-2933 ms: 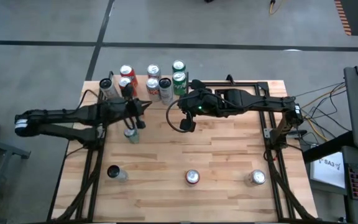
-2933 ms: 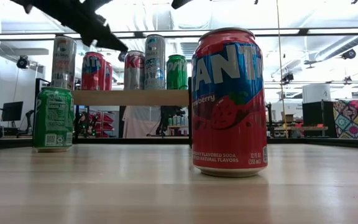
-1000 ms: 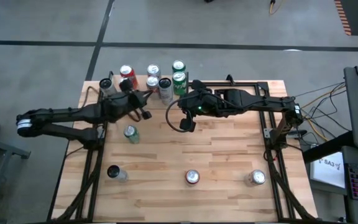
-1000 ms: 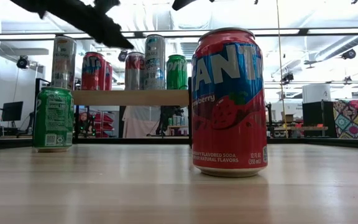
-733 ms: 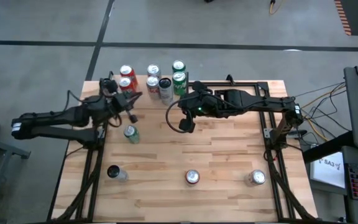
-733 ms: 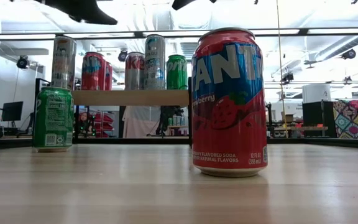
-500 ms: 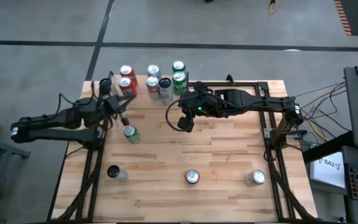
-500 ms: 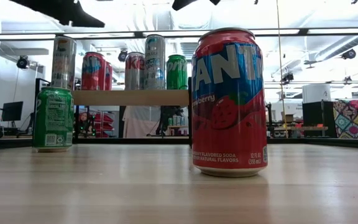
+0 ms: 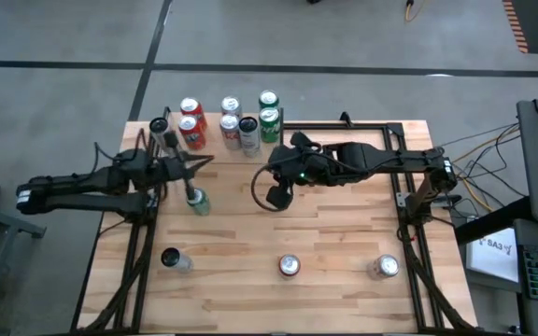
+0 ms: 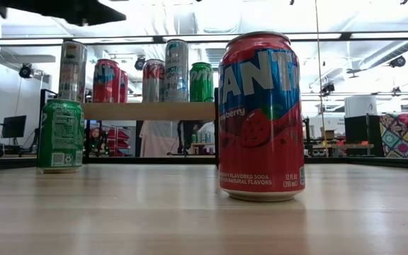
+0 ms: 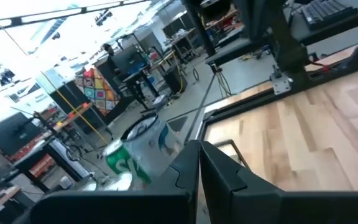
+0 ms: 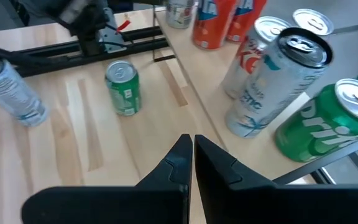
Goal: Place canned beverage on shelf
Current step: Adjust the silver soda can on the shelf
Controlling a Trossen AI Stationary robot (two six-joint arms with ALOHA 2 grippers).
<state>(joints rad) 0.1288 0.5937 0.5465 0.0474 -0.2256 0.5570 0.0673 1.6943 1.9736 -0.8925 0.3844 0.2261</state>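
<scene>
In the low view, a red strawberry soda can (image 10: 261,117) is seen nearest, right of centre on the table (image 10: 154,219). A green can (image 10: 60,136) is seen farther back at the left. Behind both, the shelf (image 10: 149,111) is shown across the middle of the frame, loaded with a row of cans (image 10: 176,71).

In the high view, three cans are lined along the lower part of the table: a dark-topped one (image 9: 171,259) at the left, one (image 9: 290,266) at centre and one (image 9: 386,267) at the right. The green can is seen left of centre, just beside the left end effector (image 9: 192,168), whose fingers are pressed together and empty. The right end effector (image 9: 279,197), also pressed together with nothing pinched, is held over the table's centre. The shelf is found at the upper left.
</scene>
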